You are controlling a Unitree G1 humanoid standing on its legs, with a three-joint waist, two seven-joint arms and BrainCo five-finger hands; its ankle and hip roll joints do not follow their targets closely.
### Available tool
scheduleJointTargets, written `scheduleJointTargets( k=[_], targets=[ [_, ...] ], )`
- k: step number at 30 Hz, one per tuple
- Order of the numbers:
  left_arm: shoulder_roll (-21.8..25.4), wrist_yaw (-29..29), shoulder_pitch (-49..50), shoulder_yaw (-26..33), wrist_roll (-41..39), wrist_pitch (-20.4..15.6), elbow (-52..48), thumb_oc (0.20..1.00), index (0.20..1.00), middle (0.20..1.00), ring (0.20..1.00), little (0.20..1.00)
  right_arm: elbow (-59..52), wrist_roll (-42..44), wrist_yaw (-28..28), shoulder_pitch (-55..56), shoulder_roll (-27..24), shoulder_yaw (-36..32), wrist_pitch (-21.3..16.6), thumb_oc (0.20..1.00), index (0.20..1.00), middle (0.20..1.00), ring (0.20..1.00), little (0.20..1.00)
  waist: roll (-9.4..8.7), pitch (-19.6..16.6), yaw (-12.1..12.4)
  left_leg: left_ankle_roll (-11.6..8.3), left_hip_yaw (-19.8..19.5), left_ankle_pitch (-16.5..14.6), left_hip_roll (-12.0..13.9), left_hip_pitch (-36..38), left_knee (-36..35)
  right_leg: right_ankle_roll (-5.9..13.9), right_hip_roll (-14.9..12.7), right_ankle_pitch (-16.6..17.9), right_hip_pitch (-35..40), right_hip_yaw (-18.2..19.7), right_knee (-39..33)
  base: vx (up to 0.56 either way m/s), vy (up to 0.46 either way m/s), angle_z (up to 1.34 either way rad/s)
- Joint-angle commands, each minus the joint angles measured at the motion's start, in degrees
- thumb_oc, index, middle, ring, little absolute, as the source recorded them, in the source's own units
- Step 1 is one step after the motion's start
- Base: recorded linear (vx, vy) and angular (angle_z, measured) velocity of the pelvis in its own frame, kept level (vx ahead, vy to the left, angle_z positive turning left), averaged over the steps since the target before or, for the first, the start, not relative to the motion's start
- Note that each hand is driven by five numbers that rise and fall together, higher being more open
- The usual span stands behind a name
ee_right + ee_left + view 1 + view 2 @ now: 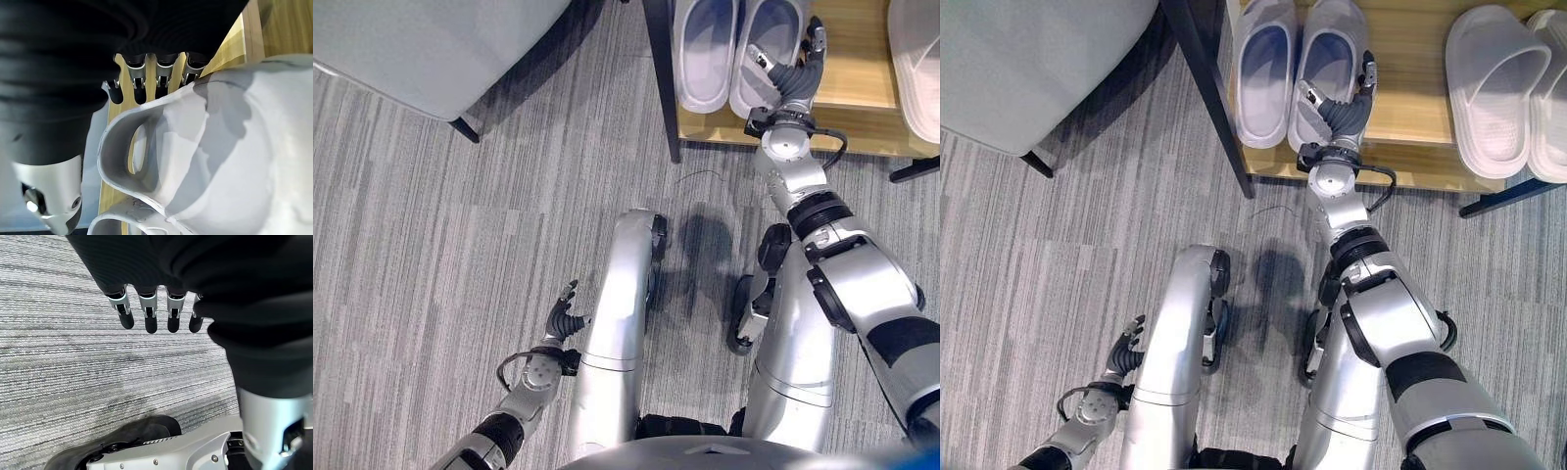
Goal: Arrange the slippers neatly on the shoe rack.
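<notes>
Left eye: the right hand (793, 73) reaches onto the rack (862, 93) and lies against the outer side of the right slipper (766, 54) of a grey pair. The left slipper (707, 49) sits just beside its mate, toes pointing the same way. I judge the hand is there to nudge or steady the slipper so the pair lines up.
Right eye: a second, white pair (1503, 88) stands well apart on the same shelf, already side by side. The left hand (1124, 354) hangs low over the carpet (1058, 245), idle. A grey seat (1028, 59) stands near the rack's dark leg (1205, 78).
Left wrist: the fingers (149, 316) hang relaxed and empty above the carpet.
Right wrist: the fingers (142, 81) rest open against the slipper's edge; shelf wood shows behind.
</notes>
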Motion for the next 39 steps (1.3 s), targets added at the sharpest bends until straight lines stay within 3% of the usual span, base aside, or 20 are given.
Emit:
scheduleJointTargets(
  k=[1,13,18,23,24,26,28,29,34,38,39],
  targets=[
    [-0.9,1.9,1.0,-3.9,1.6,-0.8,-0.5,1.000,1.000,1.000,1.000,1.000,0.7,-2.2,-0.4,-5.4,1.1,2.5,-1.5,1.000,1.000,1.000,1.000,1.000,-0.35,-1.3,3.0,-1.42,-3.8,-2.3,-2.7,-1.4,0.2,-3.77,-1.8,5.1,-0.2,5.4,1.8,0.00,0.000,0.00],
    [-1.5,2.0,1.7,-3.4,2.2,-1.1,0.6,1.000,1.000,1.000,1.000,1.000,-2.1,-3.0,-4.2,-3.0,-7.6,-1.8,-3.0,1.000,1.000,1.000,1.000,1.000,-0.28,-1.3,2.5,-1.60,-3.8,-2.0,-2.8,-1.4,0.2,-3.76,-2.0,4.9,-0.2,5.5,1.9,0.00,0.000,0.00],
    [-1.2,1.2,1.5,-1.7,1.9,-0.8,-1.1,1.000,1.000,1.000,1.000,1.000,-16.1,-1.6,-1.2,5.0,-9.9,-3.9,-6.0,1.000,1.000,1.000,1.000,1.000,-1.70,-1.3,1.1,-1.74,-3.8,-1.4,-2.7,-1.4,0.0,-3.79,-1.8,5.0,-0.2,5.5,1.9,0.00,-0.006,0.00],
    [-0.3,1.0,3.4,0.4,2.8,-0.6,-4.2,1.000,1.000,1.000,1.000,1.000,-30.5,-5.5,0.2,14.4,-13.5,-5.7,-6.7,1.000,1.000,1.000,1.000,1.000,-2.55,-1.3,0.3,-1.69,-4.2,-1.2,-2.7,-1.4,-0.4,-3.71,-1.8,5.1,-0.2,5.5,1.7,0.00,0.000,0.00],
    [-0.5,0.9,4.6,2.5,2.9,-0.5,-4.9,1.000,1.000,1.000,1.000,1.000,-41.0,-10.3,0.6,23.1,-15.8,-9.0,-7.0,1.000,1.000,1.000,1.000,1.000,-3.16,-1.3,-0.4,-1.64,-4.1,-1.1,-2.7,-1.4,-0.6,-3.70,-1.7,5.1,-0.2,5.5,1.5,0.00,0.000,0.00],
    [-0.5,1.0,5.2,2.9,3.4,-0.4,-5.5,1.000,1.000,1.000,1.000,1.000,-45.2,-12.0,1.0,26.9,-16.4,-10.1,-7.2,1.000,1.000,1.000,1.000,1.000,-3.41,-1.3,-0.6,-1.59,-4.2,-1.0,-2.7,-1.4,-0.7,-3.64,-1.7,5.1,-0.2,5.5,1.5,0.00,0.000,0.00],
    [-0.4,0.8,6.3,4.5,5.4,-0.6,-6.9,1.000,1.000,1.000,1.000,1.000,-54.0,-21.0,1.2,36.5,-20.0,-13.9,-6.4,1.000,1.000,1.000,1.000,1.000,-3.98,-1.3,-1.5,-1.49,-4.1,-0.9,-2.7,-1.4,-1.1,-3.64,-1.6,5.1,-0.2,5.6,0.9,0.00,0.000,0.00],
    [-1.0,1.0,6.8,5.4,6.8,-0.8,-7.4,1.000,1.000,1.000,1.000,1.000,-57.6,-26.0,0.8,44.1,-19.9,-16.7,-5.6,1.000,1.000,1.000,1.000,1.000,-4.33,-1.3,-2.0,-1.45,-4.0,-0.8,-2.7,-1.4,-1.4,-3.57,-1.6,5.2,-0.2,5.6,0.6,0.00,-0.031,-0.03],
    [-3.3,2.5,3.8,7.7,8.4,-1.6,-4.7,1.000,1.000,1.000,1.000,1.000,-59.3,-28.1,-0.1,54.2,-17.0,-23.0,-5.3,1.000,1.000,1.000,1.000,1.000,-6.25,-1.3,-3.2,-1.51,-3.6,0.6,-2.7,-1.4,-5.4,-3.61,-1.3,6.3,-0.2,5.5,-2.8,-0.04,-0.015,0.01],
    [-5.6,3.9,-1.0,10.9,8.4,-2.1,0.0,1.000,1.000,1.000,1.000,1.000,-59.0,-30.7,0.1,57.4,-15.7,-25.4,-4.3,1.000,1.000,1.000,1.000,1.000,-7.04,-1.3,-4.0,-1.38,-3.8,3.5,-2.6,-1.4,-12.4,-3.51,-1.5,8.0,0.8,4.3,-9.7,-0.12,0.003,-0.05],
    [-6.5,4.5,-4.3,12.5,8.3,-2.4,3.0,1.000,1.000,1.000,1.000,1.000,-56.8,-33.1,-0.4,57.8,-15.4,-26.3,-2.7,1.000,1.000,1.000,1.000,1.000,-6.99,-1.3,-4.4,-1.03,-4.1,6.1,-2.3,-1.4,-17.3,-3.16,-2.2,9.3,1.9,2.8,-15.1,-0.18,0.011,0.00]
  ],
)
